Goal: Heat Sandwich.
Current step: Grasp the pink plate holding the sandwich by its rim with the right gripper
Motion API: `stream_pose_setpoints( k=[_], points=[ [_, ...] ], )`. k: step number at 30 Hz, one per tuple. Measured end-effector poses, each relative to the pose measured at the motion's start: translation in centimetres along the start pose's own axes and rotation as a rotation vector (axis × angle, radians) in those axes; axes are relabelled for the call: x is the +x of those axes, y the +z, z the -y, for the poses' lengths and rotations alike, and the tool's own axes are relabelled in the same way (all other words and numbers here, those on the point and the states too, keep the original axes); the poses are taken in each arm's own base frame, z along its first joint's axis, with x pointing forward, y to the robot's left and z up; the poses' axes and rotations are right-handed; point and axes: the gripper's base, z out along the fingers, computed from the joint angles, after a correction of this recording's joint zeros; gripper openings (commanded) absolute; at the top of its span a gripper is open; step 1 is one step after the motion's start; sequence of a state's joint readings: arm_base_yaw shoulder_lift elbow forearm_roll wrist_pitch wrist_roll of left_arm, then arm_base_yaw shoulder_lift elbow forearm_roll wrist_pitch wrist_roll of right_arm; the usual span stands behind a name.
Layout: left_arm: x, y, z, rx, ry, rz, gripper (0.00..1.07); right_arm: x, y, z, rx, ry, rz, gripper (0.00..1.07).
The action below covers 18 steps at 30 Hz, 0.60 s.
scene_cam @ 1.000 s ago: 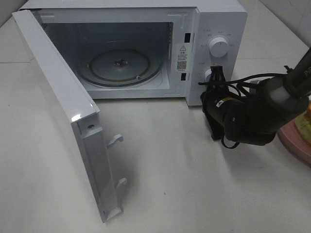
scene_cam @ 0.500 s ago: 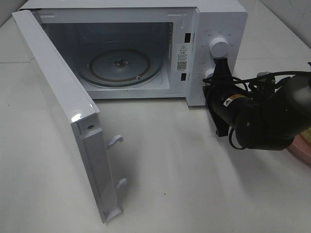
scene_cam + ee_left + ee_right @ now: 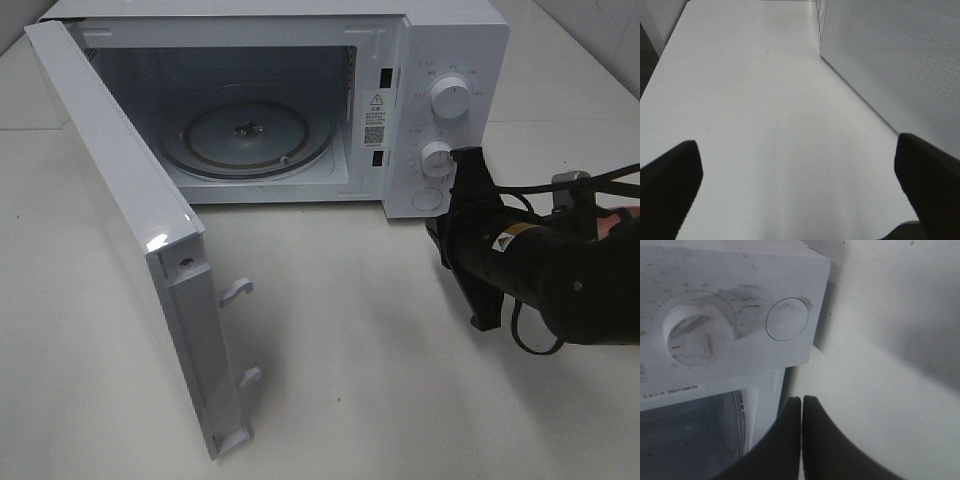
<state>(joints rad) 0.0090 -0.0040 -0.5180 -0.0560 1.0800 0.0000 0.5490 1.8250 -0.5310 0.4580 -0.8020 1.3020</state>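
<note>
Although the microwave (image 3: pixel 450 40) at the far edge of the tabletop (image 3: pixel 350 350) stands with its door (image 3: pixel 120 190) swung wide, the sandwich shows in no view, and the dark right arm (image 3: pixel 560 285) covers the tabletop's right edge. The right gripper (image 3: pixel 801 402), jaws pressed together on nothing, sits just beside the lower knob (image 3: pixel 436 158). The left gripper (image 3: pixel 796 150) is spread wide above the tabletop beside the door, its fingers cut off at the picture's corners.

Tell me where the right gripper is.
In the high view, on the right side: the right gripper, shut, sits just beside the lower dial of the microwave.
</note>
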Motion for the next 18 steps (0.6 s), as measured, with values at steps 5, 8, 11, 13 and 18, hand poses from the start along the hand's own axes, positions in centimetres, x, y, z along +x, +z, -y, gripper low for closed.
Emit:
stream_pose_setpoints(
  k=[5,8,11,13,18],
  points=[
    [0.0,0.0,0.0,0.000,0.000,0.000,1.00,0.0,-1.3,-0.1,0.057,-0.039,-0.034,0.07],
    [0.0,0.0,0.0,0.000,0.000,0.000,1.00,0.1,-2.0,-0.3,0.095,-0.105,-0.064,0.07],
    [0.0,0.0,0.0,0.000,0.000,0.000,1.00,0.2,-2.8,-0.6,0.126,-0.184,-0.102,0.09],
    [0.0,0.0,0.0,0.000,0.000,0.000,1.00,0.3,-3.3,-0.8,0.145,-0.241,-0.128,0.10],
    [0.0,0.0,0.0,0.000,0.000,0.000,1.00,0.4,-5.0,-1.3,0.185,-0.419,-0.213,0.11]
  ],
)
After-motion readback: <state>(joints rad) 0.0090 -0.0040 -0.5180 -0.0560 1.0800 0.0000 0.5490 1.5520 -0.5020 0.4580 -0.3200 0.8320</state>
